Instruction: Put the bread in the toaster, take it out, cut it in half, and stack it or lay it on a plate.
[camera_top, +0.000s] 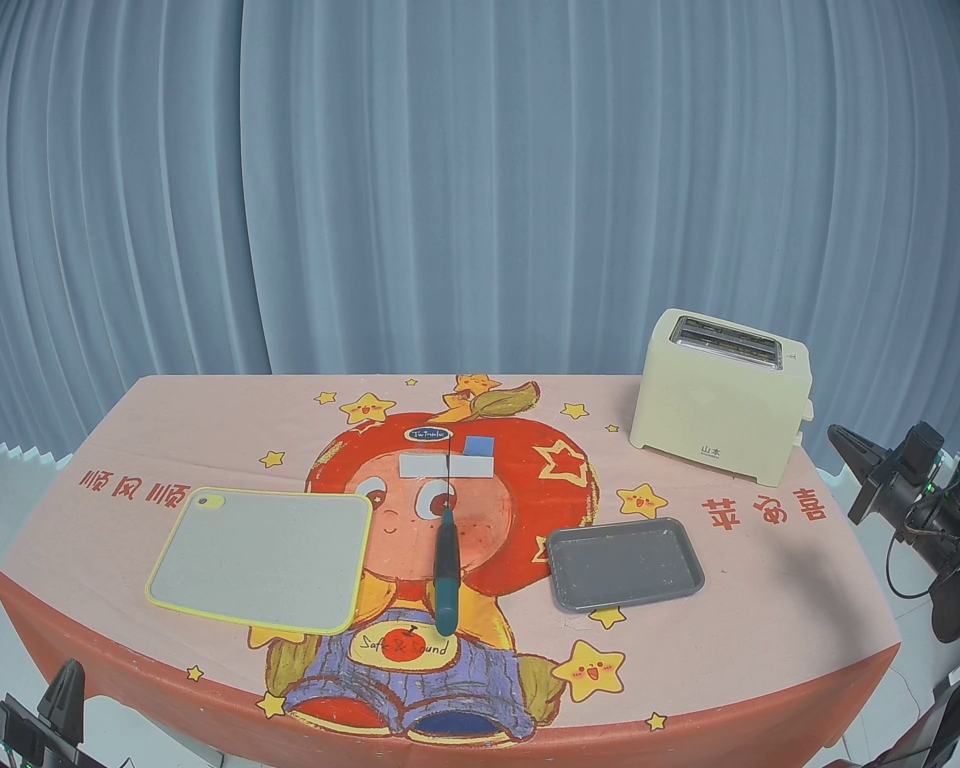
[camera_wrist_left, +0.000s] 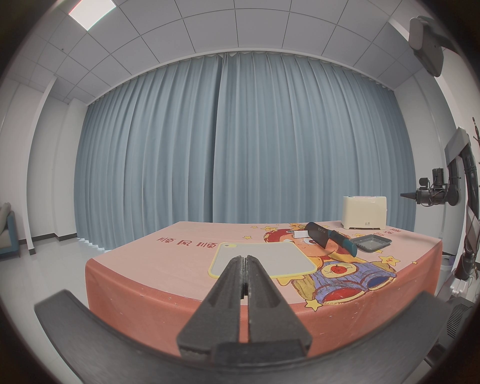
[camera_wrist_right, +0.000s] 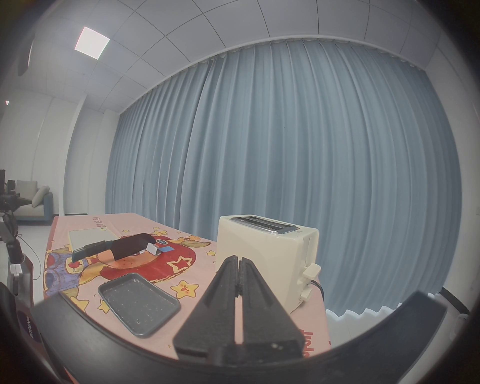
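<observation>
The worktop (camera_top: 180, 430) carries the toaster (camera_top: 720, 400) far right, its slots (camera_top: 725, 341) brownish inside, contents unclear. The cutting board (camera_top: 262, 558) lies left, the grey plate (camera_top: 624, 564) right, and the knife (camera_top: 446, 575) between them. The left pincer (camera_wrist_left: 245, 260) and right pincer (camera_wrist_right: 238, 260) hang off the edges, each pressed together.

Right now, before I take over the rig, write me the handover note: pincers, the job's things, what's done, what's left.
Left pincer: shut, holding nothing, off the table's near left edge.
Right pincer: shut, holding nothing, off the table's right side, near the toaster.
Toaster: far right of the table. I cannot tell whether bread is in its slots.
Cutting board: near left, bare.
Knife: mid-table, standing on edge.
Grey tray: right of the knife, bare.
Done: nothing cut or plated.
Left: toast the bread, take it out, halve it on the board, lay it on the tray.
</observation>
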